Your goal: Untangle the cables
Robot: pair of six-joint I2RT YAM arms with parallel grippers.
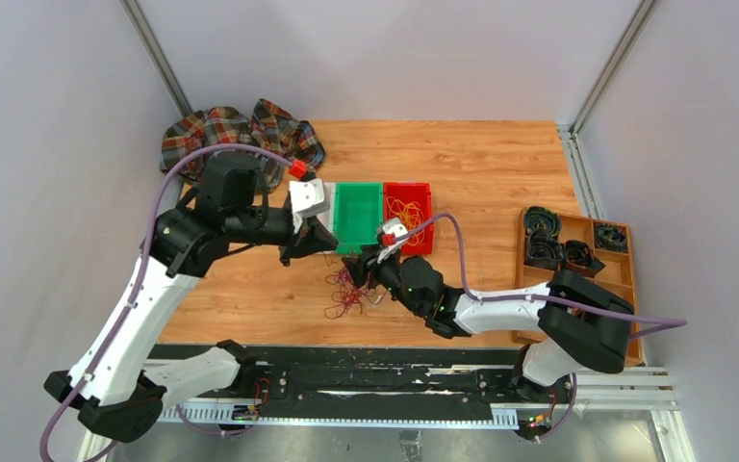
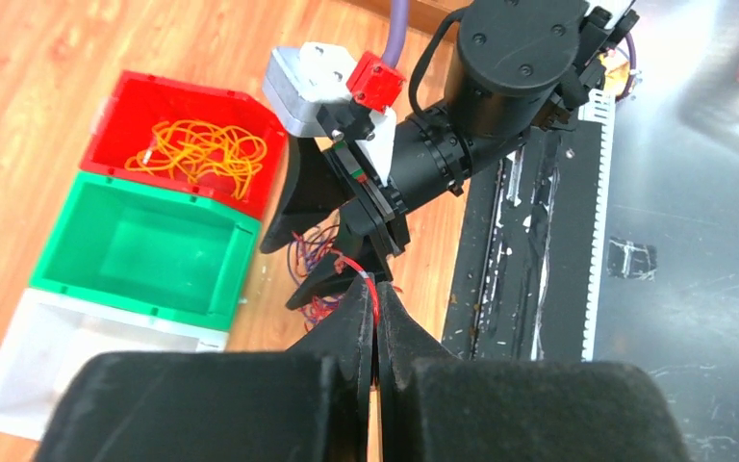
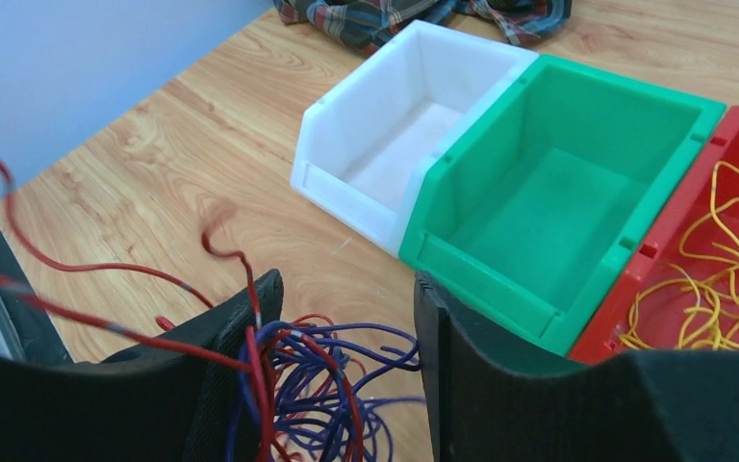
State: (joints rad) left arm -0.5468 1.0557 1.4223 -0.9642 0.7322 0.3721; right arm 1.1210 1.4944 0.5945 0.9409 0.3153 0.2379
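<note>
Done: the yellow cables (image 1: 406, 212) lie heaped in the red bin (image 1: 421, 189), at the right end of the bin row and apart from the other colours.
Left to do: the red and purple tangle (image 1: 346, 291) hangs knotted together above the table (image 1: 481, 164), just near of the green bin (image 1: 359, 186). The green bin and the white bin (image 3: 342, 192) show nothing inside.
Progress: I judge one colour sorted and two yet to be parted.
Left claw: the left gripper (image 2: 375, 298) is pinched fully closed on a red cable (image 2: 358, 272), which runs from its tips down to the tangle.
Left arm: it reaches from the near left across to the middle, wrist raised just left of the tangle.
Right claw: the right gripper (image 3: 346, 289) has its fingers partly spread astride the tangle. Nothing is clamped, though a red strand drapes over one finger.
Right arm: it stretches low from the near right towards the left, wrist nearly level over the tangle.
</note>
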